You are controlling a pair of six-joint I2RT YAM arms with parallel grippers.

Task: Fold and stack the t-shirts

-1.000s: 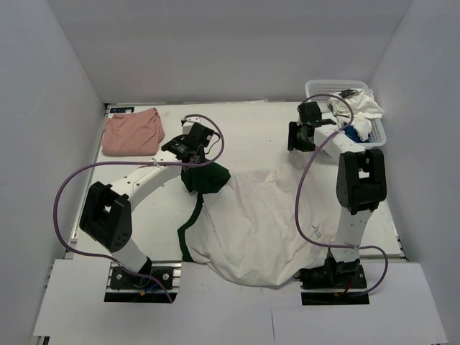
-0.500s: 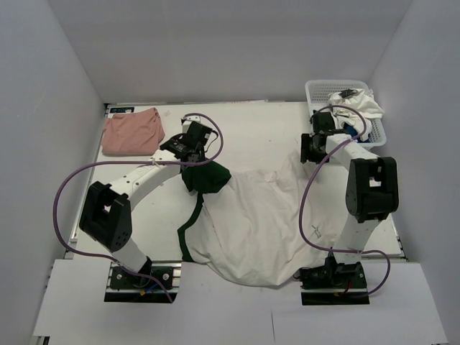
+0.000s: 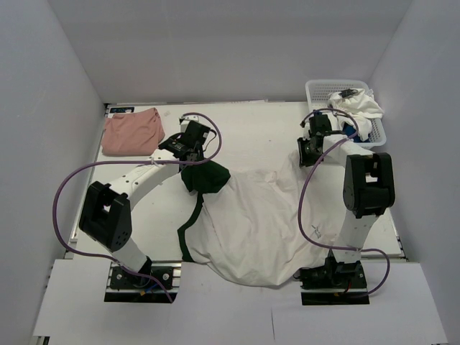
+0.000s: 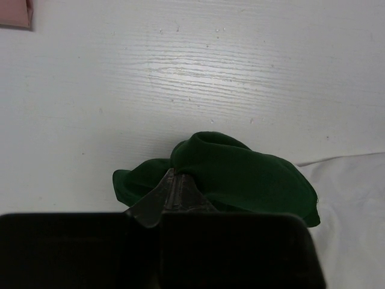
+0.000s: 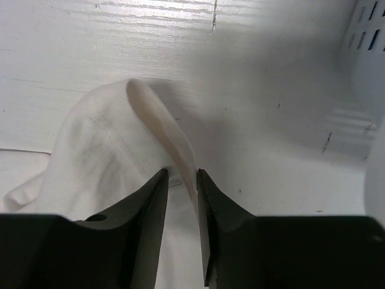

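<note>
Far left on the worktop [image 3: 259, 129], a folded salmon-pink t-shirt [image 3: 131, 134]. Left pincer [image 4: 174, 182] clamped on the green sleeve [image 4: 240, 174] of the white t-shirt [image 3: 251, 223] spread mid-worktop. Right pincer [image 5: 181, 180] nipping its white edge, near the lattice basket [image 3: 321, 85] heaped with tees [image 3: 359, 106].

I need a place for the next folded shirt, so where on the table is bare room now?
The widest bare patch is the far middle of the table, between the pink shirt and the basket. A smaller strip lies on the left, between the pink shirt and the white tee, under the left arm. The centre is covered by the tee.
</note>
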